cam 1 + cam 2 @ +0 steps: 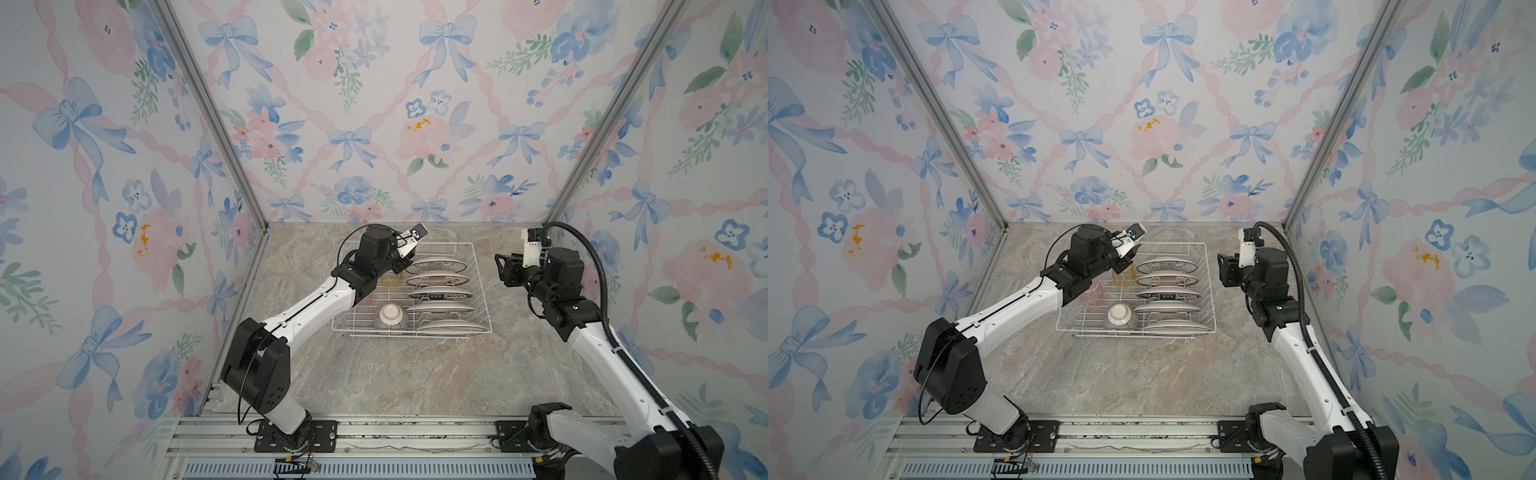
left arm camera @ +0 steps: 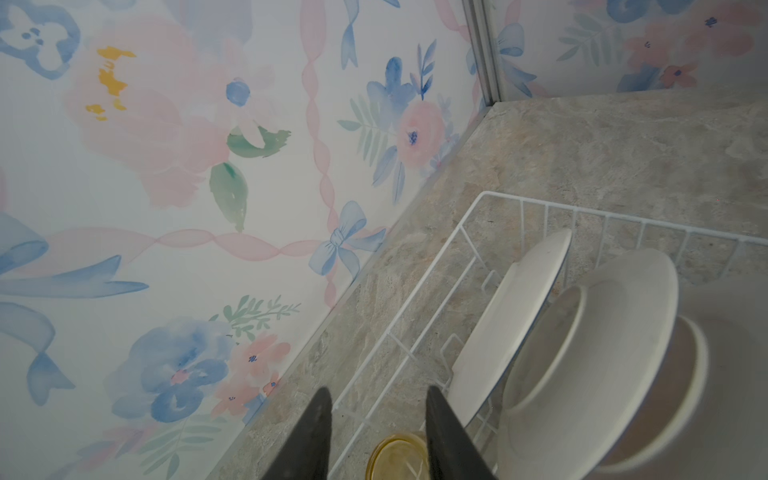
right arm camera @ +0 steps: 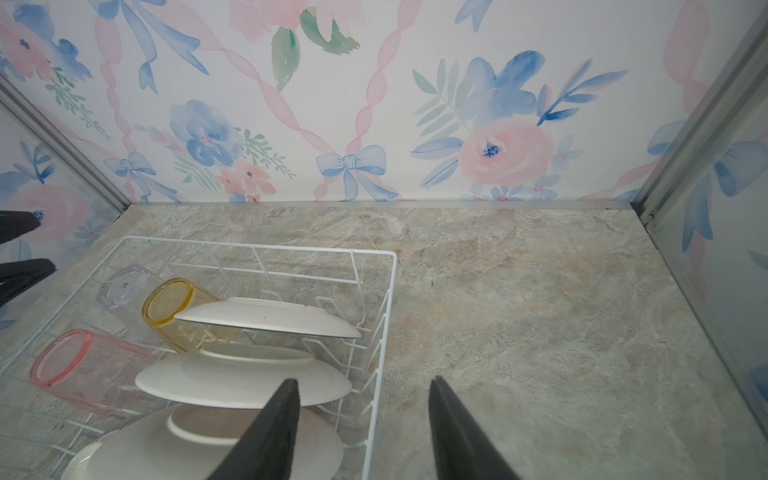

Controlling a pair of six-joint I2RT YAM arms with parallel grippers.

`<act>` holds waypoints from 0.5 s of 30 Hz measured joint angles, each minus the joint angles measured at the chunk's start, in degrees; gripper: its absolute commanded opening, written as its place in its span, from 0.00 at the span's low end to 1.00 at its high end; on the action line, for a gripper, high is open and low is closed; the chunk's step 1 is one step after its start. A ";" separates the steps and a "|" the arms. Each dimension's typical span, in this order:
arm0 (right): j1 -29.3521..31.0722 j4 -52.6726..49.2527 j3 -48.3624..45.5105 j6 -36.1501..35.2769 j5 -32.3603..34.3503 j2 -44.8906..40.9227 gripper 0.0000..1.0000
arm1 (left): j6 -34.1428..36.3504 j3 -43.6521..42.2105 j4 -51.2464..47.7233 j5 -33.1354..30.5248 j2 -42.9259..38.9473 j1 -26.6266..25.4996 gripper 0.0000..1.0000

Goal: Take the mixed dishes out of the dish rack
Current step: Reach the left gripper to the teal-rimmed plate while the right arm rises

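Note:
The white wire dish rack [image 1: 482, 286] [image 1: 1210, 291] stands at the back of the table. Several white plates [image 1: 439, 307] [image 3: 245, 380] stand on edge in its right half. An upturned purple-striped bowl [image 1: 390, 318] [image 1: 1120, 319] sits at its near left. A yellow tumbler [image 1: 1123, 277] [image 3: 168, 307], a pink tumbler [image 1: 1092, 293] [image 3: 79, 370] and a clear tumbler [image 3: 124, 286] fill the left side. My left gripper [image 2: 378, 392] [image 3: 37, 245] hangs open above the yellow tumbler [image 2: 399, 457], touching nothing. My right gripper [image 3: 363, 382] [image 1: 500, 266] is open over the rack's right rim, empty.
Floral walls close in the back and both sides, and the rack sits close to the back wall. The marble tabletop [image 1: 395, 374] stretches in front of the rack and to its right [image 3: 540, 311]. The left arm's forearm lies over the rack's left edge.

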 measured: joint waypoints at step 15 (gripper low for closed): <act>0.00 0.15 0.20 1.99 -3.89 -0.13 0.52 | 9.49 11.82 -17.35 -0.57 12.00 -7.96 0.33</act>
